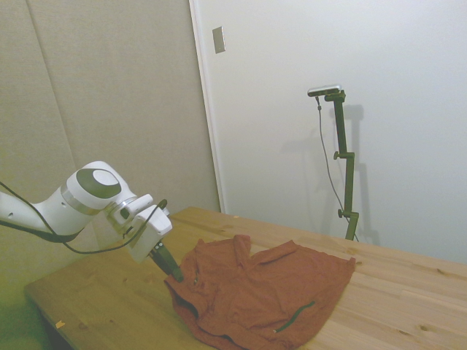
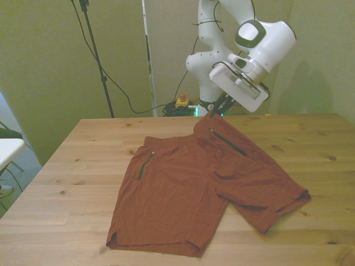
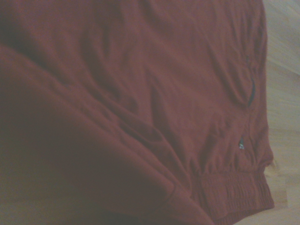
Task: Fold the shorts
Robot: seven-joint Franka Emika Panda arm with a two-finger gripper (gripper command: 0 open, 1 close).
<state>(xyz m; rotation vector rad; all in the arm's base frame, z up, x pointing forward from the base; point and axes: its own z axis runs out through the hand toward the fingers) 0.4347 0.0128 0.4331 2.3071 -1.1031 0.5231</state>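
Table [image 2: 66,183]: pale wooden planks with knots and visible grain, matte. Behind it, plain light walls [image 1: 408,109]; a white door frame edge with a small grey plate in the side view. Cables and a red button lie by the robot base in the front view.

Shorts [image 2: 183,188]: rust-orange soft cloth, spread mostly flat mid-table, waistband toward the far edge, two legs toward the camera. Thin dark stripe on each side seam. Wrist view shows wrinkled fabric and a ribbed elastic waistband.

Gripper [image 2: 216,111]: white housing, dark fingers closed narrow, pinching the shorts' waistband corner at the front view's right, cloth lifted slightly there.
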